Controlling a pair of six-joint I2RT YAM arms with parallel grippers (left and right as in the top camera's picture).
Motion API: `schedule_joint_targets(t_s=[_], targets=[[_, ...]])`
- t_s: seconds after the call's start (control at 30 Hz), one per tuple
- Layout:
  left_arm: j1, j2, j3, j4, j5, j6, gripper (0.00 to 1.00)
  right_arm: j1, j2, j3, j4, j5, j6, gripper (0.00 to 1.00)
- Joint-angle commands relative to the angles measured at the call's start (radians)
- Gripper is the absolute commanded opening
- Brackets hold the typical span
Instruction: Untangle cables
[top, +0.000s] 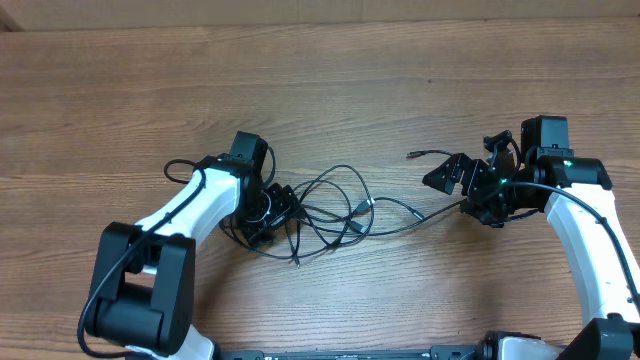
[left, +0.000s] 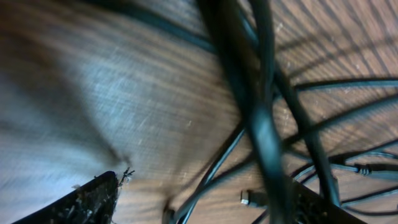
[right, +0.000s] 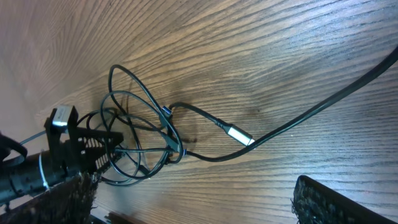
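The cables (top: 330, 205) are seen lying as a loose knot of thin black loops on the wooden table (top: 320, 80), between the two arms and closer to the left one. The left gripper (top: 272, 215) is set down into the left edge of that knot. In its wrist view the fingertips (left: 81, 202) are seen well apart, with several strands crossing the gap between them. No strand is seen clamped, so the jaws are taken as open around the cords rather than gripping them. The crossing loops block part of that view.

One strand is led out of the knot to the right, toward the right gripper (top: 465, 195), and a loose end (top: 415, 155) lies on the table just beside it. The right gripper's fingers (right: 336, 202) are spread wide, and nothing is seen held between them. A silver plug (right: 239, 135) is seen on the bare wood between the knot and this gripper, its cord running back left into the knot.
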Motion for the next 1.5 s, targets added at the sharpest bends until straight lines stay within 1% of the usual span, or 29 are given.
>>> schedule_joint_targets(t_s=[0.0, 0.07, 0.2, 0.23, 0.37, 0.5, 0.57, 0.7, 0.8, 0.87, 0.97, 1.0, 1.07, 1.1, 1.13, 1.27, 1.3, 1.33, 1.47], targets=[[-0.003, 0.013, 0.008, 0.027, 0.048, -0.043, 0.69, 0.005, -0.016, 0.003, 0.006, 0.008, -0.005, 1.00], [-0.002, 0.013, 0.008, 0.058, 0.088, -0.069, 0.52, 0.005, -0.015, 0.003, 0.006, 0.014, -0.005, 1.00], [0.015, 0.012, 0.009, 0.114, 0.169, -0.078, 0.37, 0.005, -0.016, 0.003, 0.003, 0.034, -0.005, 1.00], [0.024, 0.010, 0.010, 0.126, 0.189, -0.077, 0.35, 0.005, -0.016, 0.003, 0.001, 0.033, -0.004, 1.00], [0.072, -0.004, 0.021, 0.126, 0.220, -0.059, 0.33, 0.005, -0.016, 0.003, -0.009, 0.034, -0.005, 1.00], [0.106, -0.037, 0.023, 0.089, 0.218, -0.031, 0.39, 0.005, -0.016, 0.003, -0.009, 0.034, -0.005, 1.00], [0.114, -0.055, 0.023, 0.087, 0.218, -0.021, 0.39, 0.005, -0.015, 0.003, -0.008, 0.034, -0.005, 1.00], [0.116, -0.084, 0.023, 0.108, 0.218, -0.017, 0.29, 0.005, -0.016, 0.003, -0.005, 0.034, -0.005, 1.00], [0.115, -0.087, 0.023, 0.128, 0.218, -0.017, 0.26, 0.005, -0.016, 0.003, -0.005, 0.033, -0.005, 1.00], [0.111, -0.087, 0.023, 0.130, 0.216, -0.017, 0.28, 0.005, -0.016, 0.003, -0.005, 0.033, -0.005, 1.00], [0.098, -0.087, 0.023, 0.130, 0.208, -0.007, 0.36, 0.005, -0.016, 0.003, -0.006, 0.033, -0.005, 1.00], [0.090, -0.087, 0.022, 0.128, 0.188, 0.001, 0.40, 0.005, -0.016, 0.003, -0.006, 0.033, -0.005, 1.00], [0.071, -0.086, 0.022, 0.114, 0.138, 0.005, 0.41, 0.005, -0.016, 0.003, -0.006, 0.033, -0.005, 1.00], [0.057, -0.086, 0.021, 0.111, 0.107, 0.005, 0.40, 0.005, -0.016, 0.003, -0.006, 0.033, -0.005, 1.00], [0.045, -0.086, 0.020, 0.108, 0.082, 0.005, 0.37, 0.005, -0.016, 0.003, -0.006, 0.033, -0.005, 1.00], [0.001, -0.086, 0.020, 0.140, 0.038, 0.005, 0.11, 0.005, -0.016, 0.003, -0.006, 0.034, -0.005, 1.00], [-0.003, -0.086, 0.020, 0.159, 0.029, 0.005, 0.06, 0.005, -0.016, 0.003, -0.006, 0.033, -0.005, 1.00], [-0.004, -0.086, 0.020, 0.175, 0.028, 0.005, 0.04, 0.005, -0.016, 0.003, -0.006, 0.034, -0.005, 1.00], [0.003, -0.087, 0.029, 0.213, 0.047, 0.017, 0.04, 0.005, -0.016, 0.003, -0.024, 0.033, -0.005, 1.00]])
